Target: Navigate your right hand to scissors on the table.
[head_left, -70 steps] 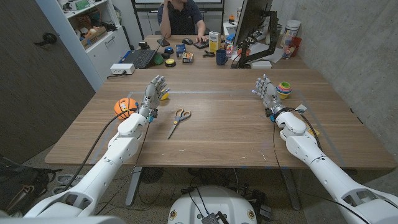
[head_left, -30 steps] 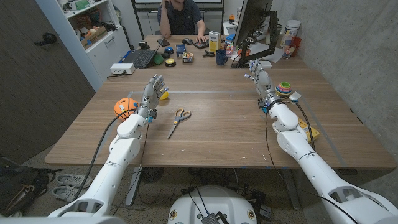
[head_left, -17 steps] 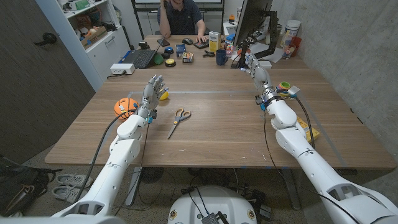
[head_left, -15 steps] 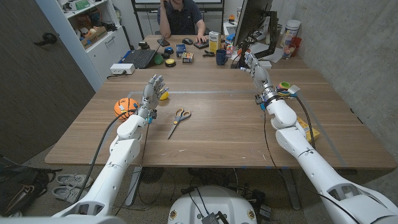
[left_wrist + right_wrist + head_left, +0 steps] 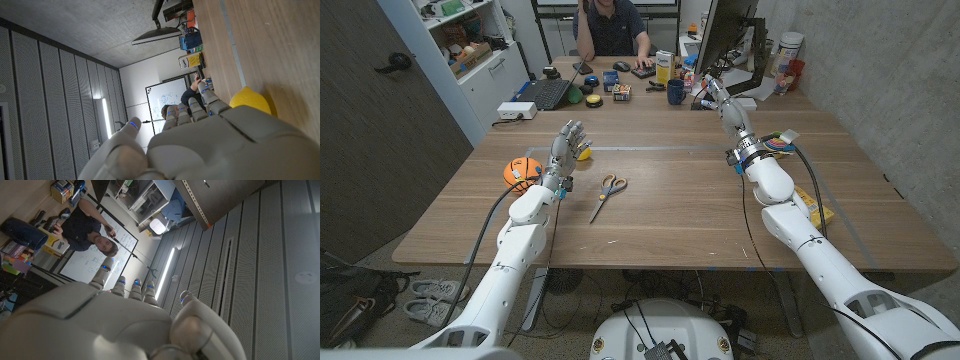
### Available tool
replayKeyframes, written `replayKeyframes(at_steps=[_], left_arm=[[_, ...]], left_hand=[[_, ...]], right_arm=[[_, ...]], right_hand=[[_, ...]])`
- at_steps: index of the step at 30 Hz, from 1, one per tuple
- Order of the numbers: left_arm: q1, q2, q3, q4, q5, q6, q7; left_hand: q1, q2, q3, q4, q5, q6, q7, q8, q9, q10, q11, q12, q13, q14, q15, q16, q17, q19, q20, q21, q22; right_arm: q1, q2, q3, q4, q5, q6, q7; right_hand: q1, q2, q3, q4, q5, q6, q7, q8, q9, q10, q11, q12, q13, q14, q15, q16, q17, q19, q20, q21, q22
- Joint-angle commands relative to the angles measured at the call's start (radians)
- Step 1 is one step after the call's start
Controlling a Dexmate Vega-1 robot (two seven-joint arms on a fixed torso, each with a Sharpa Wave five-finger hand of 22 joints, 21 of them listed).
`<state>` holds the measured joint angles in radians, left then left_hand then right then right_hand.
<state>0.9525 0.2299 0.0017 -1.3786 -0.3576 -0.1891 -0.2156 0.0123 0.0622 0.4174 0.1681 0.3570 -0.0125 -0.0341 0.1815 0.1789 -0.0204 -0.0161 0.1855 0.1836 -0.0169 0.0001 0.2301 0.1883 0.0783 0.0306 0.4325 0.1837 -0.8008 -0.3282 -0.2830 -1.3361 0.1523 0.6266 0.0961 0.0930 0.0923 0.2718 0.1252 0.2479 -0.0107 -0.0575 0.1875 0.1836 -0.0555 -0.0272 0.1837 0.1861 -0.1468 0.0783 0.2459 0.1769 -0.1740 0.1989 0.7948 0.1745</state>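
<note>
Scissors (image 5: 610, 190) lie mid-bench, near left hand (image 5: 567, 145). Right hand (image 5: 722, 102) has swung up toward far bench edge since earlier, fingers apart, holding nothing; well apart from scissors, reach barely begun.

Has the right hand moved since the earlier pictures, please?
Yes. The right hand has moved away from the robot, toward the far end of the table and the monitor, and slightly left past the stacked rings, not yet toward the scissors.
</note>
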Motion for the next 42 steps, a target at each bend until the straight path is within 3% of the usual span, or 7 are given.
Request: replayKeyframes(at_steps=[1,14,20,32,42], left_arm=[[0.003,-0.007,-0.001,-0.008,0.01,0.006,0.007],[0.005,-0.015,-0.002,-0.013,0.018,0.009,0.019],[0.007,-0.019,-0.003,-0.014,0.019,0.01,0.023],[0.007,-0.022,-0.004,-0.014,0.022,0.011,0.026],[0.006,-0.02,-0.012,-0.006,0.018,0.005,0.021]], left_hand=[[-0.006,0.004,-0.005,0.0,0.005,-0.004,-0.003,0.004,0.005,-0.005,0.003,0.006,0.005,-0.011,0.001,0.006,0.004,0.007,-0.002,-0.001,0.004],[-0.007,0.004,-0.011,0.0,0.007,-0.004,-0.003,0.004,0.005,-0.005,0.003,0.006,0.005,-0.011,0.0,0.007,0.004,0.008,-0.002,-0.004,0.004],[-0.007,0.004,-0.013,0.001,0.008,-0.004,-0.003,0.004,0.005,-0.006,0.002,0.006,0.005,-0.011,0.001,0.006,0.004,0.008,-0.001,-0.006,0.004],[-0.007,0.004,-0.019,0.001,0.009,-0.005,-0.003,0.004,0.005,-0.006,0.003,0.006,0.005,-0.011,0.001,0.007,0.004,0.01,0.0,-0.009,0.005],[-0.008,0.004,-0.023,0.001,0.01,-0.005,-0.004,0.004,0.005,-0.006,0.003,0.006,0.005,-0.011,0.001,0.007,0.004,0.011,0.0,-0.012,0.005]], right_arm=[[0.036,-0.015,-0.033,0.033,-0.09,0.087,0.02],[0.078,-0.041,-0.077,0.045,-0.236,0.136,0.013],[0.103,-0.055,-0.106,0.055,-0.281,0.158,0.032],[0.136,-0.075,-0.148,0.047,-0.43,0.177,0.004],[0.16,-0.078,-0.172,0.049,-0.518,0.171,-0.043]], right_hand=[[0.02,-0.007,0.0,-0.014,0.006,-0.009,-0.029,-0.002,0.003,-0.014,-0.01,-0.002,0.001,-0.016,-0.002,-0.01,-0.001,0.015,0.013,-0.006,0.002],[0.051,-0.028,-0.009,-0.04,0.006,-0.029,-0.05,-0.003,0.002,-0.057,-0.021,-0.007,0.001,-0.045,0.006,-0.031,0.0,0.012,0.016,-0.032,0.002],[0.062,-0.063,-0.029,-0.057,0.001,-0.042,-0.06,-0.005,0.001,-0.096,-0.023,-0.01,0.001,-0.065,0.016,-0.039,0.002,0.004,0.016,-0.053,0.002],[0.06,-0.1,-0.059,-0.065,-0.002,-0.072,-0.088,-0.008,0.002,-0.14,-0.028,-0.009,0.002,-0.096,0.03,-0.047,0.005,-0.009,0.017,-0.08,0.002],[0.064,-0.105,-0.065,-0.068,0.0,-0.067,-0.101,-0.003,0.002,-0.146,-0.035,-0.006,0.002,-0.097,0.033,-0.046,0.005,-0.009,0.016,-0.088,0.002]])
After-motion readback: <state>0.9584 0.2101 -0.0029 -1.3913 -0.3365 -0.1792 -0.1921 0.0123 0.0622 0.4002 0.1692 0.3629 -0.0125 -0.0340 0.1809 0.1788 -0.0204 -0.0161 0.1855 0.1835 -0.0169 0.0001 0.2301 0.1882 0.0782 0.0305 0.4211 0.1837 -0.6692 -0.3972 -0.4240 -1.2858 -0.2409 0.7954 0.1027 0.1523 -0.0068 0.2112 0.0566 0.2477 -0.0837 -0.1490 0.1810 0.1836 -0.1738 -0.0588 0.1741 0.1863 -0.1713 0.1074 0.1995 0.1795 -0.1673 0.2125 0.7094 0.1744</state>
